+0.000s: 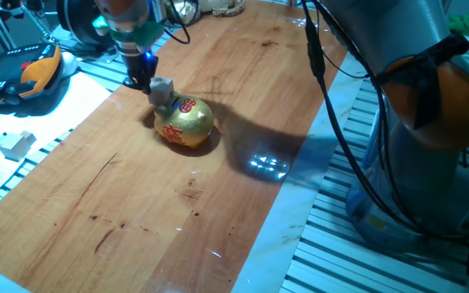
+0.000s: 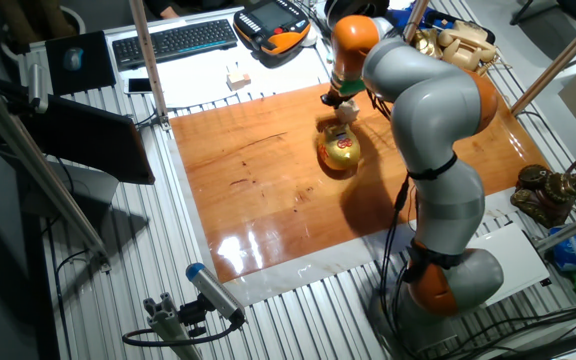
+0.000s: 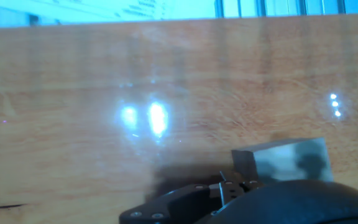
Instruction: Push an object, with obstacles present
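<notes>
The small pale cube (image 1: 163,90) lies on the wooden board (image 1: 218,195), right against the far-left side of the golden piggy bank (image 1: 186,123). My gripper (image 1: 140,79) stands just left of the cube, low over the board, its fingers together and holding nothing. In the other fixed view the gripper (image 2: 335,98) is behind the cube (image 2: 347,113), with the pig (image 2: 340,150) in front of it. In the hand view the cube (image 3: 288,160) sits just beyond the dark fingertips (image 3: 229,186); the pig is out of view there.
A whiter block (image 1: 15,144) lies on the pale surface left of the board, also in the other fixed view (image 2: 235,79). A teach pendant (image 1: 31,73) and cables are at the far left. The arm's base (image 2: 448,280) stands beside the board.
</notes>
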{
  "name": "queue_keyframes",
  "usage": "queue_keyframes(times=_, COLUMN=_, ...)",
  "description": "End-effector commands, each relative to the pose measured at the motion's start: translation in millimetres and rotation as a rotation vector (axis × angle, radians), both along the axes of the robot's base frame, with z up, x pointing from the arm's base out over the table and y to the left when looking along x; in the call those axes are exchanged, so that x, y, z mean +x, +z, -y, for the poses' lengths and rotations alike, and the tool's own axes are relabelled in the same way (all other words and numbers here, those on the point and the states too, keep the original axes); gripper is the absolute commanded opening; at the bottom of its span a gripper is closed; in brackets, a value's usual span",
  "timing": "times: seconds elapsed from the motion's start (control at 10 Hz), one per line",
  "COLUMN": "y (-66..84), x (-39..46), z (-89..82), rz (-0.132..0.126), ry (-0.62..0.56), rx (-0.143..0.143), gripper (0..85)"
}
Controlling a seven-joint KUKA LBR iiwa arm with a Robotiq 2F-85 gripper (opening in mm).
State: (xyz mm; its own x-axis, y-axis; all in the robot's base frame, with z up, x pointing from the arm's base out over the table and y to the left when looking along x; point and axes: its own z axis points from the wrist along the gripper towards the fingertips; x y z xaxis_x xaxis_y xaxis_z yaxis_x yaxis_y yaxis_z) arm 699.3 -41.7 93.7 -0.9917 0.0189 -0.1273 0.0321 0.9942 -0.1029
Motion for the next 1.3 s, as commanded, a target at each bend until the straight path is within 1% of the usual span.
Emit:
queue_keyframes(times=0.0, y=-2.9, x=0.3, z=-0.2, rz=0.007, ry=0.004, rx=-0.005, gripper=0.0)
queue_keyframes(times=0.1, y=-9.7, x=0.9, z=0.1, rz=0.014, ry=0.010, rx=-0.010, gripper=0.0)
queue_keyframes(times=0.2, y=-12.4, x=3.2, z=2.5, rz=0.019, ry=0.012, rx=0.003, gripper=0.0)
queue_keyframes(times=0.3, y=-7.1, x=6.5, z=4.6, rz=0.018, ry=0.015, rx=0.005, gripper=0.0)
queue_keyframes(times=0.4, y=1.3, x=11.2, z=7.4, rz=0.015, ry=0.020, rx=0.002, gripper=0.0)
queue_keyframes(times=0.5, y=6.2, x=15.8, z=11.6, rz=0.012, ry=0.031, rx=0.001, gripper=0.0)
queue_keyframes(times=0.6, y=7.3, x=20.6, z=15.4, rz=0.019, ry=0.041, rx=0.010, gripper=0.0)
queue_keyframes(times=0.7, y=7.2, x=23.6, z=18.3, rz=0.033, ry=0.051, rx=0.012, gripper=0.0)
queue_keyframes(times=0.9, y=4.4, x=26.8, z=23.7, rz=0.046, ry=0.063, rx=0.008, gripper=0.0)
queue_keyframes(times=1.0, y=4.7, x=30.1, z=28.2, rz=0.061, ry=0.070, rx=0.011, gripper=0.0)
queue_keyframes(times=1.1, y=4.6, x=33.8, z=31.9, rz=0.069, ry=0.079, rx=0.011, gripper=0.0)
queue_keyframes(times=1.2, y=2.0, x=36.9, z=36.2, rz=0.087, ry=0.088, rx=0.017, gripper=0.0)
